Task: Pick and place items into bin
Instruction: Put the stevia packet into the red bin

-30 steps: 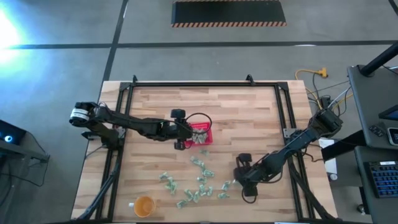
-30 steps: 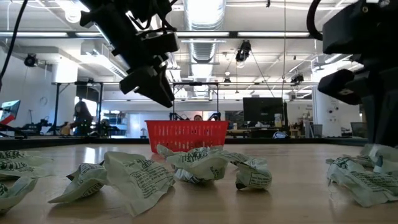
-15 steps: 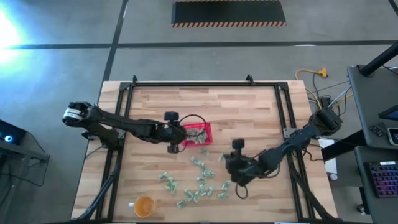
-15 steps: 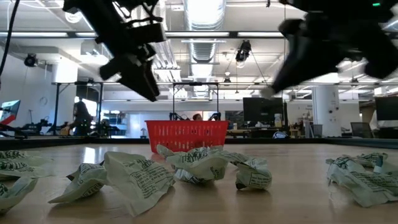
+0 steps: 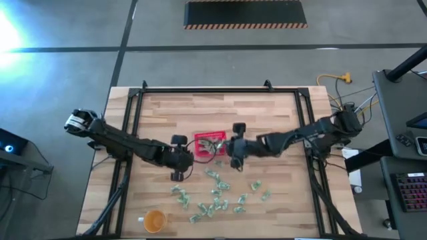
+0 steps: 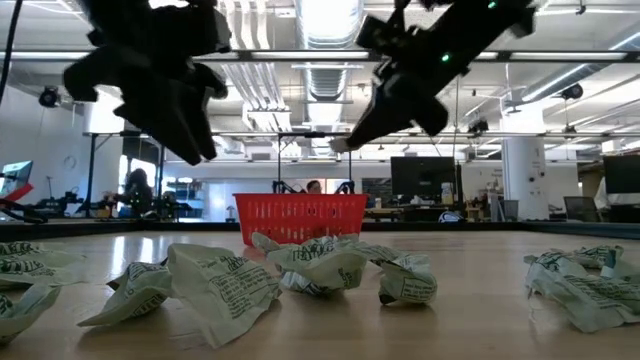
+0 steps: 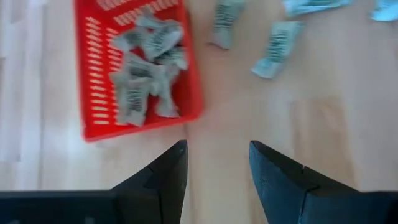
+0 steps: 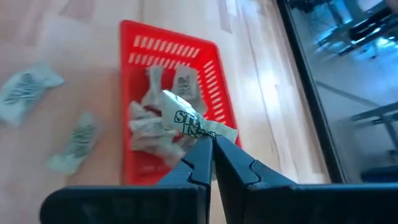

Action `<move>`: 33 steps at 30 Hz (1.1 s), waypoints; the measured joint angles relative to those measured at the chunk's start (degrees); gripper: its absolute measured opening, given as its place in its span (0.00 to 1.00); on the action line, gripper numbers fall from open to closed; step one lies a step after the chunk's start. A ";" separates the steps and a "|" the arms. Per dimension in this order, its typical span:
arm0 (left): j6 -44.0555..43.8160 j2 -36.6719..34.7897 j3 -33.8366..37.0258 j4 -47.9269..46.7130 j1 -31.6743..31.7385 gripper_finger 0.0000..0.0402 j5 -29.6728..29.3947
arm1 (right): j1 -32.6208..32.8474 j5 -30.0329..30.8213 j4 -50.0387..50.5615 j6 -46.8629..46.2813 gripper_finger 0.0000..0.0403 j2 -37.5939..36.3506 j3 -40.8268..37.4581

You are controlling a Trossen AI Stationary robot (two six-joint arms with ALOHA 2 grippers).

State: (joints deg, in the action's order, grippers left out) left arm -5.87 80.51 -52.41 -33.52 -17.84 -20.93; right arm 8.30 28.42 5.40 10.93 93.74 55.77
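Observation:
The red bin (image 5: 208, 145) sits mid-table with several pale green and white packets (image 7: 144, 68) lying inside. More packets (image 5: 213, 195) are scattered on the wood nearer the front edge. My right gripper (image 5: 225, 149) hovers at the bin's right side, shut on one packet (image 8: 184, 122) that hangs over the bin. My left gripper (image 7: 214, 152) is open with nothing between its fingers, above bare wood just left of and nearer than the bin (image 7: 134, 68). My right gripper pinches one crinkled end of the packet (image 8: 214, 133) between its two fingertips (image 8: 200, 151). It comes slanting down from the table's right side. The packet is lifted clear and sticks out ahead of the fingers, over the bin's (image 8: 174, 99) inside.
A round orange cup (image 5: 155, 220) stands near the front left corner. Black frame rails (image 5: 130, 133) run along the table's left, right and far sides. Loose packets (image 6: 300, 270) lie across the near half, and the far half is bare wood.
My right gripper, shut on the packet, has swung from the near right part of the table up toward the bin and now slants over its right side. My left gripper, still open, has drawn back from over the bin toward the table's left and near edge.

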 joint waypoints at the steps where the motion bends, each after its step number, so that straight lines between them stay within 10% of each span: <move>1: -0.56 0.00 0.24 -0.02 -0.72 0.39 -0.02 | -1.41 -2.11 -1.02 0.65 0.02 0.22 -0.02; 12: -5.88 0.00 3.02 1.74 -4.12 0.39 0.32 | -10.89 -20.82 -10.80 4.64 0.05 4.90 0.11; 33: -14.74 -0.02 3.18 1.58 -6.22 0.39 23.64 | -9.27 -21.20 -9.86 4.54 0.37 5.70 0.09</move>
State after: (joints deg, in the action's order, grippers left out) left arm -20.62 80.49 -49.23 -31.94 -24.06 2.71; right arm -0.97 7.22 -4.46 15.47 99.44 55.86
